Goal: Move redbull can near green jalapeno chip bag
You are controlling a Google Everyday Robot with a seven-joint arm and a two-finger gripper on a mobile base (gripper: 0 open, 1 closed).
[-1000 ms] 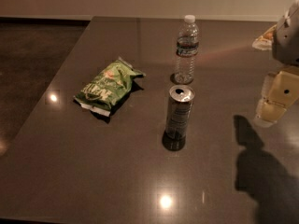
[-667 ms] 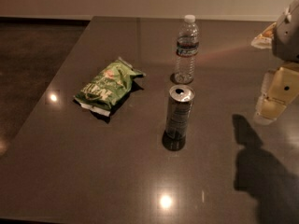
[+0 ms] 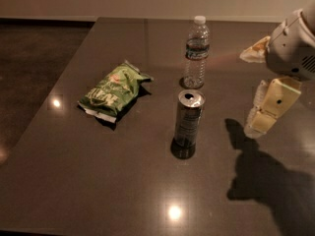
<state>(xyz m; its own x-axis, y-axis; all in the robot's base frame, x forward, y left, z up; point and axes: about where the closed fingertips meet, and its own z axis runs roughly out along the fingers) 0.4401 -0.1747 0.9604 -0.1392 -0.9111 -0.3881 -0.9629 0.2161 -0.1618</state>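
1. A dark, glossy table (image 3: 88, 191) fills most of the camera view, with small bright spots of lamp light reflected on its surface.
2. The redbull can (image 3: 188, 119) stands upright near the middle of the table, showing its shiny silver top and pull tab. Nothing touches it.
3. The green jalapeno chip bag (image 3: 112, 93) lies flat and wrinkled to the left of the can and slightly farther back. The two are clearly apart, with bare table between them.
4. A clear plastic water bottle (image 3: 197, 53) with a white cap stands upright just behind the can, on the far side, close to it but not touching.
5. The robot's gripper (image 3: 261, 124), pale cream in colour, hangs at the right edge of the scene and points downward above the table. It is to the right of the can, apart from it, and holds nothing. It is open.
6. The arm's dark shadow (image 3: 266, 181) falls on the table at the near right.
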